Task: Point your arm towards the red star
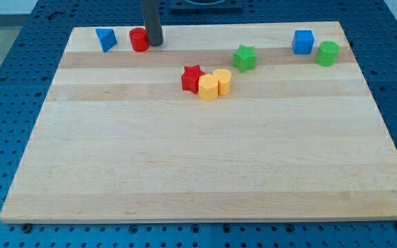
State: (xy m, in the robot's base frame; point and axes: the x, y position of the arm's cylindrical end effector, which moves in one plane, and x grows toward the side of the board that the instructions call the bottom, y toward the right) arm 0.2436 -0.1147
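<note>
My tip (156, 43) rests near the view's top on the wooden tabletop (205, 165), just beside the red cylinder (139, 40) on its right; a blue triangular block (105, 38) sits further left. There is no claw, only the bare rod. The red star (192, 78) lies near the centre, well apart from my tip, touching a yellow hexagonal block (208, 87) with a yellow cylinder (222, 80) alongside. A green star (244, 58), blue cube (303, 42) and green cylinder (327, 53) lie toward the right.

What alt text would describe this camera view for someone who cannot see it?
My tip rests beside a red cylinder block near the top of a wooden board. The red star block sits mid-board, touching one of two yellow blocks.
</note>
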